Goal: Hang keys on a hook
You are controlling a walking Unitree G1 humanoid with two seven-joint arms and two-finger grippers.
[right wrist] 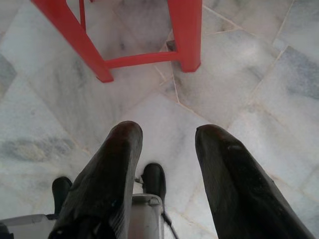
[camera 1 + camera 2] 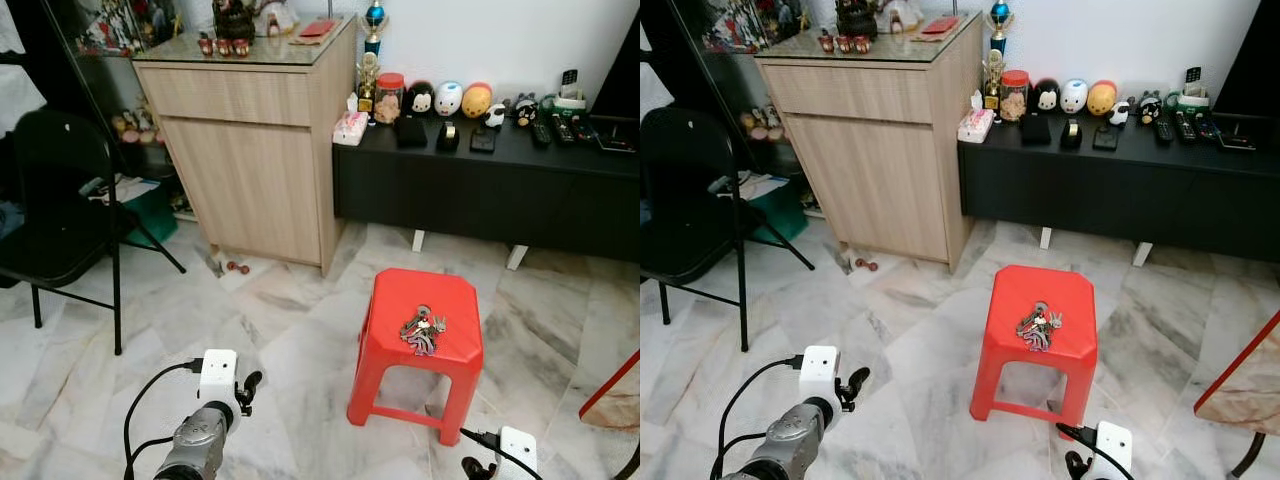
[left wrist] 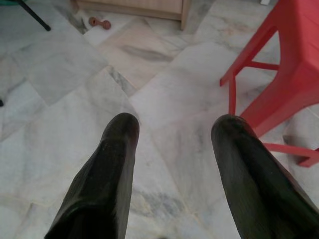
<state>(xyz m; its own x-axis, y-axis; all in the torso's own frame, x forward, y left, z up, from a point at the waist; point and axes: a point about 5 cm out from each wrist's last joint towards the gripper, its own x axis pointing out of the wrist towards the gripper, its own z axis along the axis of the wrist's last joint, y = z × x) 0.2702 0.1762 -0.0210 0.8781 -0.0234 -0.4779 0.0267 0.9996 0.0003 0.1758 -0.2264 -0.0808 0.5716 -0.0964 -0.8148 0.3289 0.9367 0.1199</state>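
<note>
1. Red plastic: one stool (image 2: 425,335) on pale marble floor tiles (image 2: 280,330), with one bunch of keys (image 2: 422,330) lying on its seat (near the front edge).
2. Two grippers hang low over the floor: the left gripper (image 3: 172,132) beside the stool's legs, fingers spread and holding nothing; the right gripper (image 1: 164,137) in front of the stool, fingers likewise apart.
3. One wooden cabinet (image 2: 255,150) stands beside one long black console (image 2: 480,190) (crowded with figurines and remotes); one black folding chair (image 2: 55,215) is at the left.
</note>
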